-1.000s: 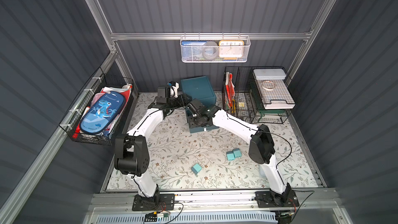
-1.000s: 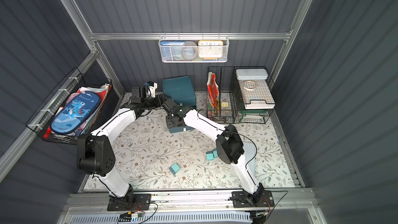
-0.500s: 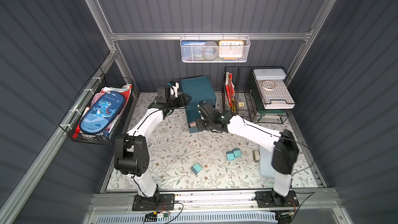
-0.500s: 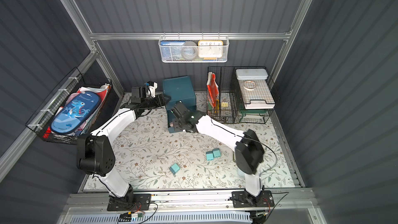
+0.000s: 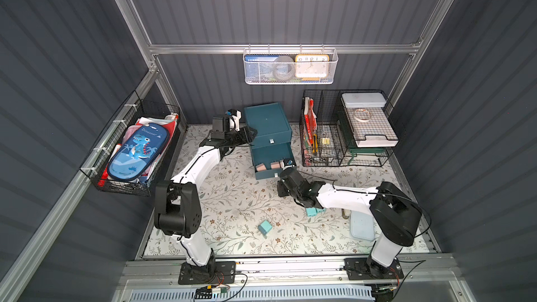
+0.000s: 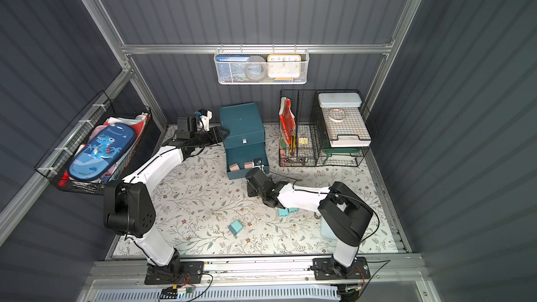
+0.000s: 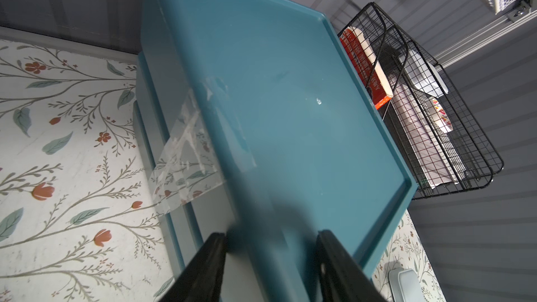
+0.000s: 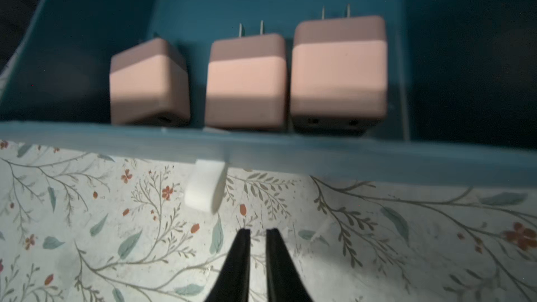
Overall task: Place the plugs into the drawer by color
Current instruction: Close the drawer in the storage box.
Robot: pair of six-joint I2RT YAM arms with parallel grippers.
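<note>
Right wrist view: three pink plugs in open drawer | I count three loose plugs on counter | right end effector closed, empty | left end effector: grip, I cannot tell.

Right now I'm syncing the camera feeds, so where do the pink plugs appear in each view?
Top view: pink plugs, two showing, at the front end of the open drawer, mid-picture.
Top view: again in the open drawer, pink plugs slightly left of centre.
Right wrist: three in a row across the upper half, behind the open drawer's front wall.
Left wrist: not in it.
Shared landmark: the dark teal cabinet and its drawer.
</note>
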